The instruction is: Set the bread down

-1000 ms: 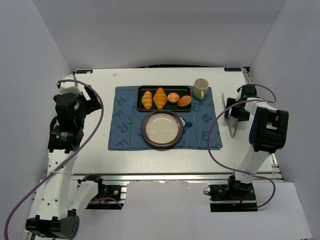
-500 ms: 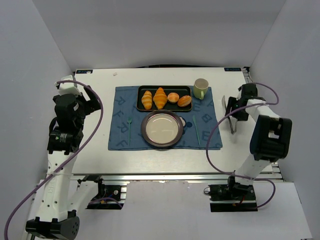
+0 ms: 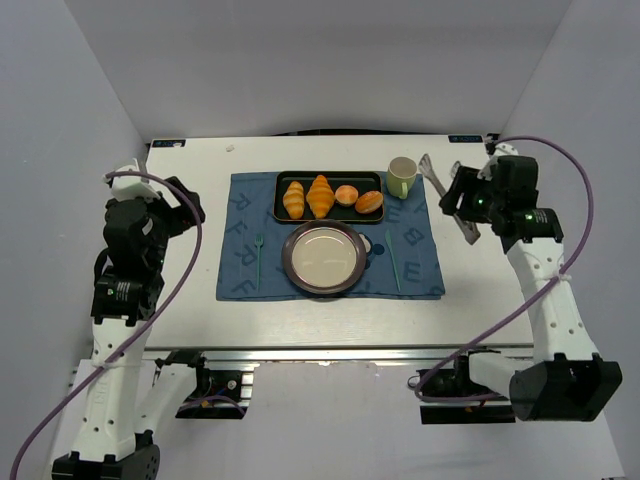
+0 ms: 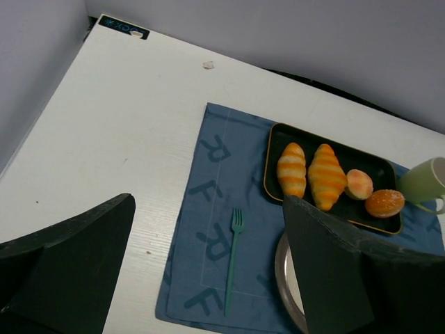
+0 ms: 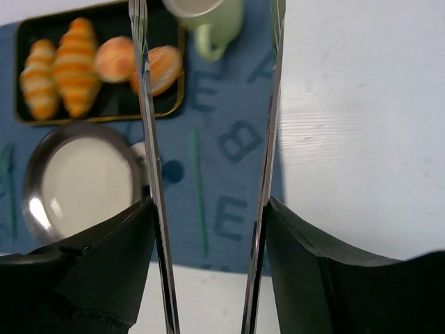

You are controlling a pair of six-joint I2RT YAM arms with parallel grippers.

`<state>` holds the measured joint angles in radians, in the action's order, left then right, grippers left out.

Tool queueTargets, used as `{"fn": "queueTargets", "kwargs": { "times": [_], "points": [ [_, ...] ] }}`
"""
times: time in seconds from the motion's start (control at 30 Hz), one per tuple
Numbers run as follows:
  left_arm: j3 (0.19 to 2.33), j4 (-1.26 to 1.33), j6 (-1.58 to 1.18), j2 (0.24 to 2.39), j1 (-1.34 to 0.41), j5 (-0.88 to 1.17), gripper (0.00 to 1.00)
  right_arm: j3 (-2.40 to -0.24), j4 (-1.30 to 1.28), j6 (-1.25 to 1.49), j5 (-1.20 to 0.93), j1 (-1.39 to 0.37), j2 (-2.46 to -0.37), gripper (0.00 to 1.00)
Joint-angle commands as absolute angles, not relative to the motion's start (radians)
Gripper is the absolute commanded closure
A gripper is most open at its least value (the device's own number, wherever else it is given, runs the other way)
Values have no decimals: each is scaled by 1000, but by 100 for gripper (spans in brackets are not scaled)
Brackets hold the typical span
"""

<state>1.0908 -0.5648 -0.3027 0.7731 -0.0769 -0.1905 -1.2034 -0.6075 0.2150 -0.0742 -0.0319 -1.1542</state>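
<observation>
Bread (image 3: pixel 369 203), a glossy orange-brown roll, was seen at the right end of the black tray (image 3: pixel 330 175), in the upper centre of the overhead frame. Metal tongs (image 3: pixel 435 180) were grasped by the right gripper (image 5: pixel 208 209) at the upper right, near the green cup (image 3: pixel 401 176). The left gripper (image 4: pixel 208 202) was held spread wide at the left.

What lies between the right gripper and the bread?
In the top view, between the right gripper and the bread lie the tray rim and blue mat; the green cup stands just beyond that line.
</observation>
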Motion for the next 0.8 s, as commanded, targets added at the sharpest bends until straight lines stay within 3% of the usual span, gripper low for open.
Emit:
{"fn": "queueTargets", "kwargs": {
  "times": [0.0,0.3,0.77],
  "points": [
    [1072,-525,-342,759,-80,-117,2,-1250,-672,273,-159,-142,-1103,34],
    [1103,-554,-311,784,-80,-144,2,-1190,-542,385,-169,-314,-1161,37],
    [1080,-537,-295,804,-80,-114,2,-1157,-445,548,83,-405,-1382,37]
  ]
}}
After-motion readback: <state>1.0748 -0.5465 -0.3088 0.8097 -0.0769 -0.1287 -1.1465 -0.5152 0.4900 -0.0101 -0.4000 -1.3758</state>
